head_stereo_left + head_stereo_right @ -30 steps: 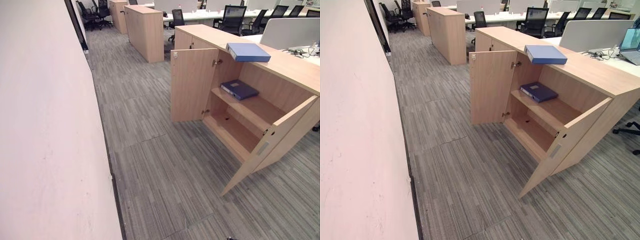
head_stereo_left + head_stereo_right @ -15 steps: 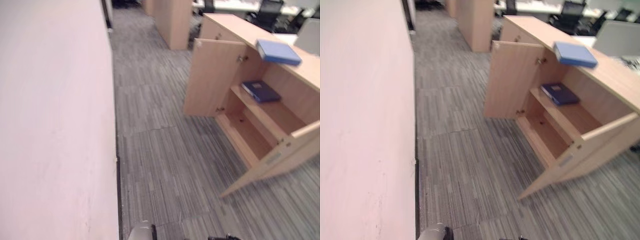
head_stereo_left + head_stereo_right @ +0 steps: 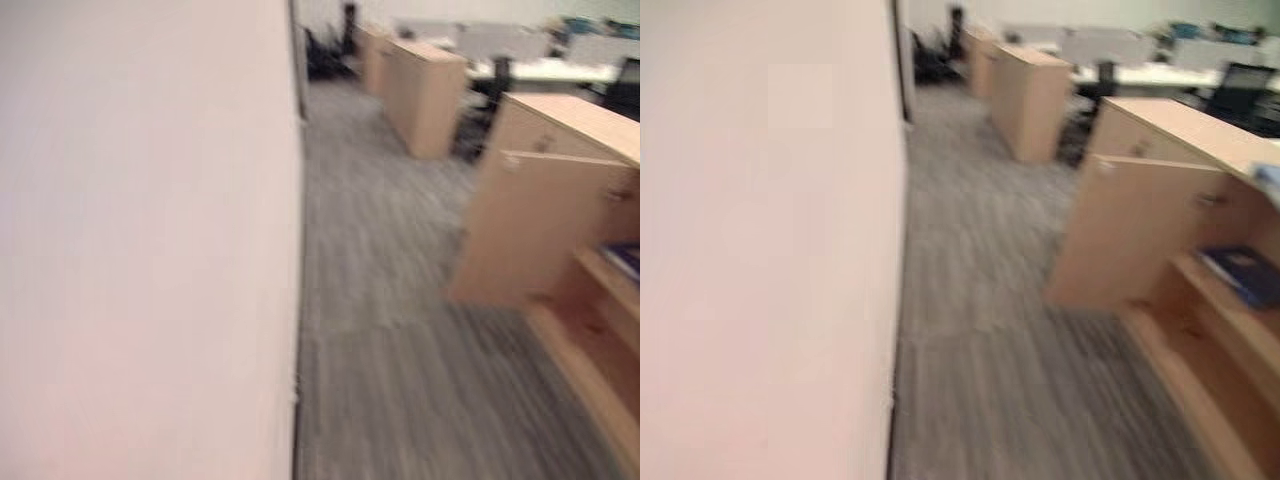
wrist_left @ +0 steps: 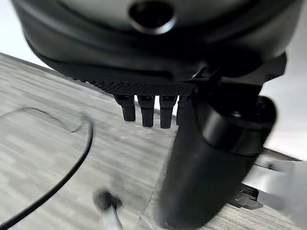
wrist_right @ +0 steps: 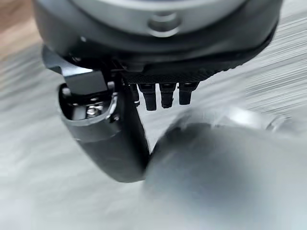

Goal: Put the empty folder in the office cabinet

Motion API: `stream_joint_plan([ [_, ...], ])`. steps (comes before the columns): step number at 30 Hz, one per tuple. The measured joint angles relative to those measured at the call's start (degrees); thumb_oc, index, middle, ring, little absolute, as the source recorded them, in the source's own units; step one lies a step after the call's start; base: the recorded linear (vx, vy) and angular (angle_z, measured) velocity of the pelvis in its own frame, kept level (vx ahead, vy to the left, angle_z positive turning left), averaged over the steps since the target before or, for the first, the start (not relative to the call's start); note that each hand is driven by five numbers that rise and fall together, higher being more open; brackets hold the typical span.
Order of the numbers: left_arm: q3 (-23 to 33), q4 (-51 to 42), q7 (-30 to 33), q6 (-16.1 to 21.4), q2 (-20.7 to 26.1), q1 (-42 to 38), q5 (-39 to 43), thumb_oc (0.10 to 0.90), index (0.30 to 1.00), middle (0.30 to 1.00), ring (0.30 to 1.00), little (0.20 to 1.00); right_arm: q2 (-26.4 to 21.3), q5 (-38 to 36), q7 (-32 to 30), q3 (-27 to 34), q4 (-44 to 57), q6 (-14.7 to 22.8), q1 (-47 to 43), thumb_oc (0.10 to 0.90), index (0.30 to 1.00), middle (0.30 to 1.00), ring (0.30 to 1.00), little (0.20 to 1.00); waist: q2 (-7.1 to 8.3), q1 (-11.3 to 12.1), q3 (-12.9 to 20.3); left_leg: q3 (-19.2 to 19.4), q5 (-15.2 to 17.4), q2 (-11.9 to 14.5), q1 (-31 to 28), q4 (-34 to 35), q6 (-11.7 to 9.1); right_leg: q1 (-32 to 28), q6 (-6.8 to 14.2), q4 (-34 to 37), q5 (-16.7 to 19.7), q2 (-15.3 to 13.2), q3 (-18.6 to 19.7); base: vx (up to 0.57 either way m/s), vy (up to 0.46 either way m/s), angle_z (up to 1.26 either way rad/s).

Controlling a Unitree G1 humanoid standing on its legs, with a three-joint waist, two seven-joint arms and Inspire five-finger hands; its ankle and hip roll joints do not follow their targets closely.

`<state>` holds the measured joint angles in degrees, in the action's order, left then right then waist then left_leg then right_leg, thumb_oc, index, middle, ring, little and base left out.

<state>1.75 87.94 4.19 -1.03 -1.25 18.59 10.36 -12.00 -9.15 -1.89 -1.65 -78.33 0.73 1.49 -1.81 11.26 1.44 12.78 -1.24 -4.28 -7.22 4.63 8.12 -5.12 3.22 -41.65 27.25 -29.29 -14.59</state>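
Right eye view: dark folder (image 3: 1241, 272) on cabinet (image 3: 1160, 235) shelf; both robot hands (image 4: 158, 108) (image 5: 163, 93) hang relaxed, holding nothing.

We see grey striped carpet floor (image 3: 990, 330) across the centre of the frame. At the right, an open wooden cabinet (image 3: 1160, 235) stands directly on this floor, its door (image 3: 1130, 230) swung outward. At the right edge, the cabinet's upper shelf (image 3: 1230, 310) carries a dark blue folder (image 3: 1243, 272) lying flat. At upper centre, a second wooden cabinet (image 3: 1028, 100) stands on the floor.
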Motion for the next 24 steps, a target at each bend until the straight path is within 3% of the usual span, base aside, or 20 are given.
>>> stream_joint_plan([
  [1,-1.83,-0.44,0.26,-0.29,0.63,0.93,-0.13,0.8,0.9,0.9,0.9,0.9,1.54,0.01,0.14,0.33,2.05,0.02,-1.77,0.8,0.9,0.9,0.9,0.9,-0.65,-0.05,0.07,-1.73,1.49,1.1,-0.83,0.4,0.16,2.33,2.84,-4.15,-9.74,1.25,0.12,0.19,0.147,0.02],
  [2,-2.5,-1.25,-0.12,-1.77,0.65,0.92,-1.84,0.8,0.9,0.9,0.9,0.9,4.59,-0.02,1.16,-1.72,6.75,2.25,-4.38,0.8,0.9,0.9,0.9,0.9,-5.39,-3.41,-0.93,-1.16,2.94,7.1,-1.73,0.32,-1.04,11.12,-1.58,-3.34,-33.42,8.93,-3.57,0.23,0.102,-0.14],
  [3,-2.51,-2.08,0.19,-1.51,1.32,-0.29,-2.26,0.8,0.9,0.9,0.9,0.9,4.91,-0.02,1.96,-3.5,8.52,2.15,-5.86,0.8,0.9,0.9,0.9,0.9,-6.79,-6.24,-2.59,-1.22,3.03,9.84,-2.48,0.05,-1.7,16.13,-1.83,5.56,-34.81,12.55,-4.88,0.29,0.047,-0.04],
  [4,-2.58,-2.57,0.3,-1.05,2.65,-1.42,-2.31,0.8,0.9,0.9,0.9,0.9,4.92,-0.07,2.13,-4.35,8.8,2.52,-7.08,0.8,0.9,0.9,0.9,0.9,-6.07,-6.94,-4.15,-1.19,3.76,10.7,-3.48,0.06,-1.78,18.54,-1.26,12.77,-33.73,13.96,-5.67,0.35,-0.031,0.15],
  [5,-2.5,-3.24,1.23,1.15,5.02,-2.61,-2.31,0.8,0.9,0.9,0.9,0.9,5.53,-0.07,2.07,-4.34,8.8,2.66,-8.64,0.8,0.9,0.9,0.9,0.9,-4.79,-7.21,-6.06,-0.47,6.72,12.9,-6.57,-0.02,-4.17,20.26,3.66,31.58,-28.95,17.94,-6.39,0.43,-0.063,0.02],
  [6,-1.67,-2.97,1.69,1.83,7.23,-3.05,-2.29,0.8,0.9,0.9,0.9,0.9,5.97,-0.36,2.06,-3.92,8.36,2.56,-9.1,0.8,0.9,0.9,0.9,0.9,-3.03,-8.14,-6.3,-0.53,8.89,13.07,-8.27,-0.59,-6.03,20.22,5.96,41.38,-28.98,19.14,-6.43,0.38,-0.059,0.19],
  [7,-2.62,-2.9,1.64,2.27,9.97,-3.52,-2.21,0.8,0.9,0.9,0.9,0.9,6.04,-0.39,1.89,-2.8,8.77,2.92,-8.68,0.8,0.9,0.9,0.9,0.9,0.94,-8.76,-6.78,-3.31,11.5,11.62,-11.34,0.3,-8.34,21.07,9.29,43.53,-32.68,17.95,-5.91,0.36,-0.049,0.79],
  [8,-3.56,-2.64,1.4,2.75,13.88,-4.48,-2.2,0.8,0.9,0.9,0.9,0.9,5.82,-0.4,1.87,-0.07,7.95,2.62,-6.91,0.8,0.9,0.9,0.9,0.9,5.32,-9.67,-6.51,-8.49,14.64,9.32,-13.82,0.35,-10.26,20.62,10.83,42.24,-36.6,15.43,-3.81,0.23,-0.048,0.75],
  [9,-3.59,-1.62,1.16,2.77,12.52,-7.04,-2.11,0.8,0.9,0.9,0.9,0.9,4.15,-0.42,1.02,1.54,5.35,2.14,-7.42,0.8,0.9,0.9,0.9,0.9,3.71,-8.35,-7.69,-9.64,16.27,10.44,-15.15,-2.52,-11.71,20.87,12.29,38.81,-32.87,16.71,-4.71,0.22,-0.052,0.19],
  [10,-3.79,-1.31,0.65,2.81,10.2,-8.15,-2.08,0.8,0.9,0.9,0.9,0.9,1.39,-0.58,-0.11,1.43,3.96,1.22,-7.64,0.8,0.9,0.9,0.9,0.9,2.52,-8.14,-8.64,-8.02,18.49,7.42,-13.08,-12.15,-11.37,19.05,12.24,39.79,-32.77,18.16,-4.39,0.23,-0.077,-0.38],
  [11,-3.8,-1.3,-0.05,2.91,8.96,-8.45,-2.07,0.8,0.9,0.9,0.9,0.9,-0.21,-0.62,-0.16,0.55,3.86,0.83,-6.66,0.8,0.9,0.9,0.9,0.9,1.96,-9.31,-9.04,-7.23,19.49,4.01,-11.22,-15.83,-9.81,17.28,12.19,40.9,-32.82,18.96,-4.74,0.36,-0.137,-0.31],
  [12,-4.17,-1.26,-0.26,3.15,8.25,-8.92,-2.53,0.8,0.9,0.9,0.9,0.9,-1.66,-0.78,-0.13,0.1,4.01,0.85,-6.15,0.8,0.9,0.9,0.9,0.9,1.48,-10.67,-9.78,-6.71,19.7,1.33,-9.56,-14.47,-8.23,16.77,12.09,40.33,-32.99,19.66,-5.65,0.34,-0.163,0.01],
  [13,-3.59,-1.39,-0.4,3.18,8.36,-9.01,-2.29,0.8,0.9,0.9,0.9,0.9,-2.92,-2.0,-0.11,1.05,4.11,1.01,-5.18,0.8,0.9,0.9,0.9,0.9,-0.78,-10.88,-10.45,-7.1,18.42,1.98,-8.93,-11.19,-3.45,18.0,8.88,38.01,-30.92,21.5,-7.04,0.33,-0.159,-0.25],
  [14,-1.54,-2.33,0.32,2.87,9.88,-7.95,-1.7,0.8,0.9,0.9,0.9,0.9,-1.82,-4.4,-0.15,4.54,4.03,0.74,-5.08,0.8,0.9,0.9,0.9,0.9,1.91,-10.27,-9.84,-4.2,18.79,3.22,-8.32,-10.02,-1.52,23.01,-0.7,27.24,-27.42,18.42,-8.48,0.38,-0.182,-0.26],
  [16,-1.27,-1.7,0.49,2.63,10.87,-7.86,-1.69,0.8,0.9,0.9,0.9,0.9,-2.86,-4.33,-0.21,5.16,3.76,0.77,-4.7,0.8,0.9,0.9,0.9,0.9,0.73,-11.38,-9.43,-6.37,18.65,7.56,-9.7,-6.35,-5.42,20.32,0.08,23.06,-27.22,17.07,-10.57,0.43,-0.181,0.12],
  [17,-0.61,-0.41,0.53,2.41,11.32,-7.77,-1.72,0.8,0.9,0.9,0.9,0.9,-3.03,-4.36,-0.26,4.89,3.45,0.7,-4.58,0.8,0.9,0.9,0.9,0.9,-0.07,-11.12,-9.45,-7.07,17.73,10.33,-11.64,-5.2,-8.07,18.49,-0.69,23.74,-26.66,18.92,-13.1,0.26,-0.121,0.48],
  [18,0.4,0.78,0.26,2.25,11.14,-8.63,-1.72,0.8,0.9,0.9,0.9,0.9,-3.46,-4.31,-0.31,4.51,3.39,0.49,-3.81,0.8,0.9,0.9,0.9,0.9,-0.47,-11.14,-9.49,-8.72,15.99,12.0,-11.74,-5.46,-11.13,17.48,-4.42,23.31,-29.2,20.34,-13.99,0.29,-0.176,0.28],
  [20,0.61,-0.41,0.11,2.74,9.2,-9.71,-1.72,0.8,0.9,0.9,0.9,0.9,-5.39,-2.79,-1.06,3.41,3.18,0.21,-3.71,0.8,0.9,0.9,0.9,0.9,-0.02,-11.1,-10.26,-9.05,11.04,12.51,-10.65,-5.47,-14.11,16.24,-6.21,23.9,-30.08,20.41,-15.03,0.19,-0.131,0.39],
  [22,0.56,-2.34,0.09,2.48,7.84,-11.76,-1.72,0.8,0.9,0.9,0.9,0.9,-7.32,-2.68,-1.47,2.84,3.94,0.2,-4.03,0.8,0.9,0.9,0.9,0.9,-1.94,-11.12,-10.57,-8.41,10.57,13.75,-8.11,-6.9,-15.76,16.07,-6.82,24.31,-30.95,21.0,-17.03,0.04,-0.013,0.39],
  [24,-1.17,-2.97,0.48,2.38,7.95,-12.97,-2.14,0.8,0.9,0.9,0.9,0.9,-7.52,-2.68,-2.39,2.84,5.63,0.75,-5.11,0.8,0.9,0.9,0.9,0.9,-1.58,-11.42,-11.72,-8.28,11.31,11.97,-6.44,-5.12,-15.05,15.96,-7.7,24.85,-30.89,20.91,-16.2,0.01,0.005,0.05],
])
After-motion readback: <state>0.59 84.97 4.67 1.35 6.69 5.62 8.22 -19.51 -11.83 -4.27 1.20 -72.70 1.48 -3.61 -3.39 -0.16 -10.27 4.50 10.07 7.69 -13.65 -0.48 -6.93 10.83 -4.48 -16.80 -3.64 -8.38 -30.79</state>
